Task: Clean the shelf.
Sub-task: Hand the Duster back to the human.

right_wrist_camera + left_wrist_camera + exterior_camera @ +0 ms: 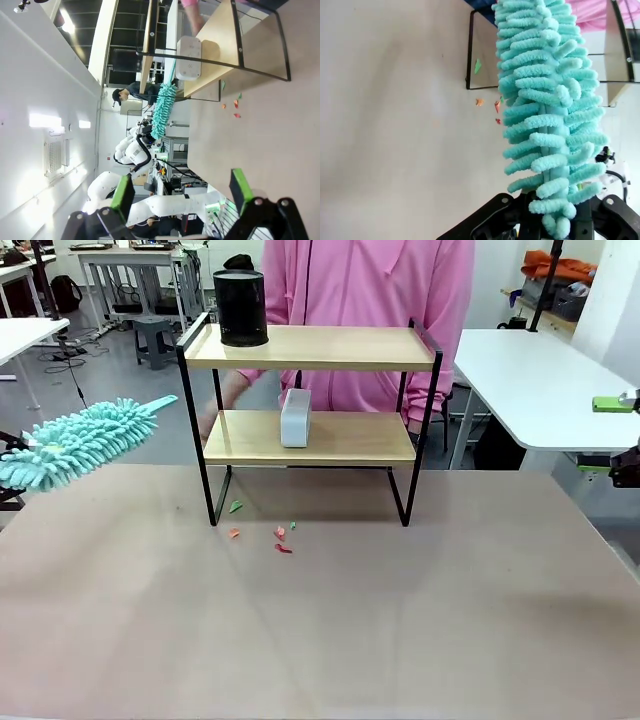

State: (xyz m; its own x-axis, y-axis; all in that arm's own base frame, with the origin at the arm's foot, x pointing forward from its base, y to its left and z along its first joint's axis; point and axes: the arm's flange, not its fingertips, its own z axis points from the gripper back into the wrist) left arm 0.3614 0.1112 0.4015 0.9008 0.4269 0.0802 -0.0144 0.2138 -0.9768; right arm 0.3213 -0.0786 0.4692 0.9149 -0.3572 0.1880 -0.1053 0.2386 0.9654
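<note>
The left pincer (552, 227) is buried under the teal duster's (545, 110) fluffy head. The person's head is cut off by the front view's top edge, one hand (212, 412) partly hidden behind the shelf (310, 348). The scraps (280, 536) on the desk (320, 620) are too small to identify.

Two-tier wooden shelf (310, 430), black frame, upright, table's far middle

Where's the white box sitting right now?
In the front view, the white box stands on the shelf's lower board, slightly left of centre, below and to the right of the black cylinder on the top board.
</note>
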